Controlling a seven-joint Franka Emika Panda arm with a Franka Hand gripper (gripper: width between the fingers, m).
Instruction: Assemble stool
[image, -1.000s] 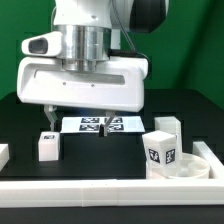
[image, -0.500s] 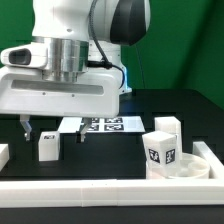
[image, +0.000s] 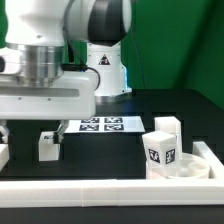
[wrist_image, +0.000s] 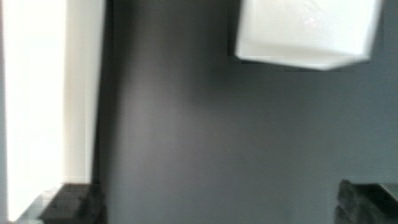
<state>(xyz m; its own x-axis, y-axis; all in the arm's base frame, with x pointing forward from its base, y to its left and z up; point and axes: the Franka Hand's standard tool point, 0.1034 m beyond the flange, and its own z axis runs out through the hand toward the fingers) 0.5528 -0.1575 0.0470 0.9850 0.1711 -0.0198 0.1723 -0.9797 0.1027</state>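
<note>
1 near leg (image: 47, 146) upright on bench (image: 120, 150), just below the jaws, untouched | jaws wide apart, holding nothing | rear leg (image: 166, 127), tagged leg (image: 160, 152) and seat (image: 195, 168) close together, well off from the jaws, toward the exterior view's right

Panda arm (image: 95, 20) folded forward at the exterior view's left, fingers (image: 57, 127) spread wide.
The arm rises from its base (image: 106, 66) at the back and bends over to the front, so the wrist (image: 42, 58) hangs upright with the broad white hand (image: 45, 100) level beneath it. The dark fingers point straight down, set far apart. In the wrist view the two fingertips (wrist_image: 64, 204) show at opposite corners, holding nothing.
</note>
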